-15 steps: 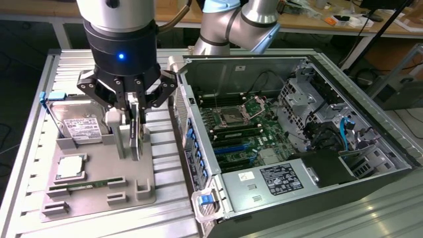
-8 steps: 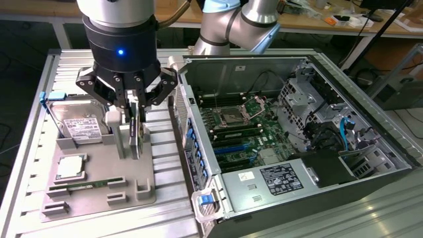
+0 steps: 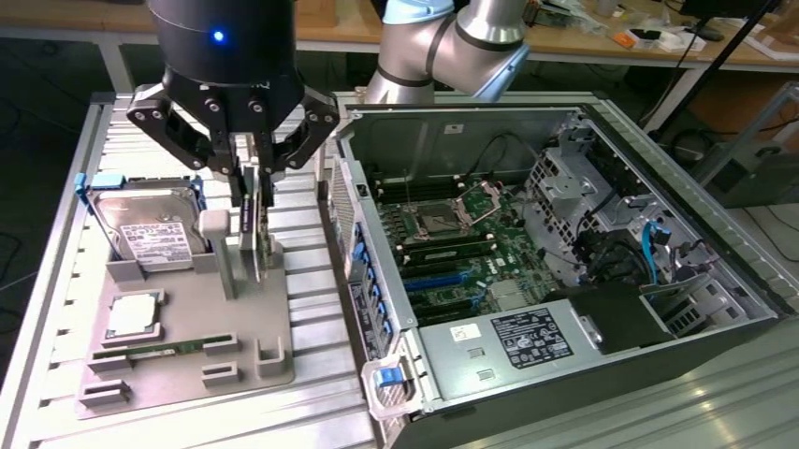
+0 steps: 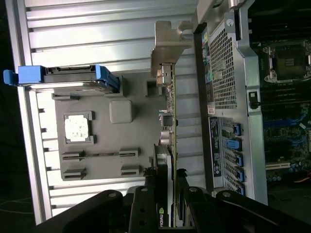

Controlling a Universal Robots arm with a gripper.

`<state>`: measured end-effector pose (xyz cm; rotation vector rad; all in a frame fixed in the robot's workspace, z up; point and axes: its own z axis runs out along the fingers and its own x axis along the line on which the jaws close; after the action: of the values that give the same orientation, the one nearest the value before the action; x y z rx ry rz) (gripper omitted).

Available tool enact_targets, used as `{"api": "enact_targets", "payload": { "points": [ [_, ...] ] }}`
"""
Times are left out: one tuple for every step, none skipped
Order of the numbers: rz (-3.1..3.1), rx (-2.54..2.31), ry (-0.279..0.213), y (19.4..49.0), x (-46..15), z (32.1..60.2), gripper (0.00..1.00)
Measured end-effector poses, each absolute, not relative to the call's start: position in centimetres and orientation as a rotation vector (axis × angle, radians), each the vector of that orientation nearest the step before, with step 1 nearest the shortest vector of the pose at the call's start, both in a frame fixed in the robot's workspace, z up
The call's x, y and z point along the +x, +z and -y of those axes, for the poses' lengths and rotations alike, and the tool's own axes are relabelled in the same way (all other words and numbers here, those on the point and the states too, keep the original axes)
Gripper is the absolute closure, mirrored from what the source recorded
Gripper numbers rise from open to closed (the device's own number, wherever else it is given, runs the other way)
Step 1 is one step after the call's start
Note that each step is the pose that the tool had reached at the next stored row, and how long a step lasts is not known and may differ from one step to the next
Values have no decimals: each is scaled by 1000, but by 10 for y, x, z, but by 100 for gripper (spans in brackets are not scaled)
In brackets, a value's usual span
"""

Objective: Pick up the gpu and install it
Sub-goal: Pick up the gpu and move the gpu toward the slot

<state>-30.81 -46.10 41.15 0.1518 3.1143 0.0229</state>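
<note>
**Gripper clamped on the upright gpu at the parts tray**

The gripper points straight down, and its two fingers are pressed against opposite faces of the gpu, pinching the card near its upper edge. In the wrist view the card runs edge-on between the fingers, with its silvery metal bracket at the far end. The gpu stands upright at the grey parts tray. Whether its lower edge has cleared the tray's slot cannot be told.

On the same tray, to the exterior view's left of the card, a hard drive leans in its blue-edged carrier. Nearer the camera lie a square processor and a narrow green memory stick. The tray rests on a ribbed aluminium table.

Just beside the tray, on the exterior view's right, an open computer case lies on its side. Its motherboard is exposed, and a labelled power supply sits at the near end.
</note>
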Motion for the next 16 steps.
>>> {"api": "enact_targets", "payload": {
  "points": [
    [-3114, 152, 18, 416, -308, 461, 73],
    [-3114, 152, 14, 419, -308, 461, 73],
    [-3114, 152, 13, 420, -308, 461, 73],
    [-3114, 152, 11, 421, -308, 461, 73],
    [-3114, 152, 9, 422, -308, 461, 73],
    [-3114, 152, 7, 422, -308, 461, 73],
    [-3114, 152, 6, 423, -308, 461, 73],
    [-3114, 152, 4, 424, -308, 461, 73],
    [-3114, 152, 1, 425, -308, 461, 73],
    [-3114, 152, 0, 426, -308, 461, 73],
    [-3114, 152, -2, 427, -308, 461, 73],
    [-3113, 152, -3, 428, -308, 461, 73],
    [-3113, 152, -5, 429, -308, 461, 73],
    [-3113, 152, -7, 430, -308, 461, 73],
    [-3113, 152, -8, 431, -308, 461, 73],
    [-3113, 152, -9, 431, -308, 461, 73]
  ]
}}
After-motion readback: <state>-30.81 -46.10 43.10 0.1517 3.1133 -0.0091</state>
